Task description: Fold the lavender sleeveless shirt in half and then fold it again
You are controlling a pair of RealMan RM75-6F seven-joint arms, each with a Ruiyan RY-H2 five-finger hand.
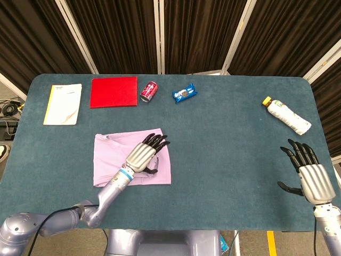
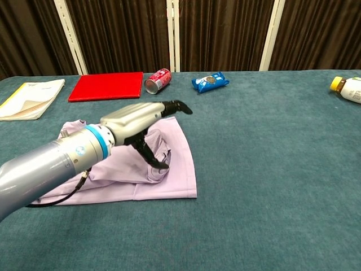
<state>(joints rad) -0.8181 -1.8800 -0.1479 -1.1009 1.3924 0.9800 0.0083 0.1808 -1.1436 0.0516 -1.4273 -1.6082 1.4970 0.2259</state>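
Lighting was even, bright and overhead, shadows soft and short beneath the left hand (image 2: 132, 121) and shirt (image 2: 175, 164), curtains (image 1: 202, 32) dark, no glare, both views sharp, mild bowing at the table (image 1: 240, 160) edges.

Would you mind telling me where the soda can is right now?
The can lies on its side near the table's far edge, left of centre in the head view, between the red mat and the blue snack pack.
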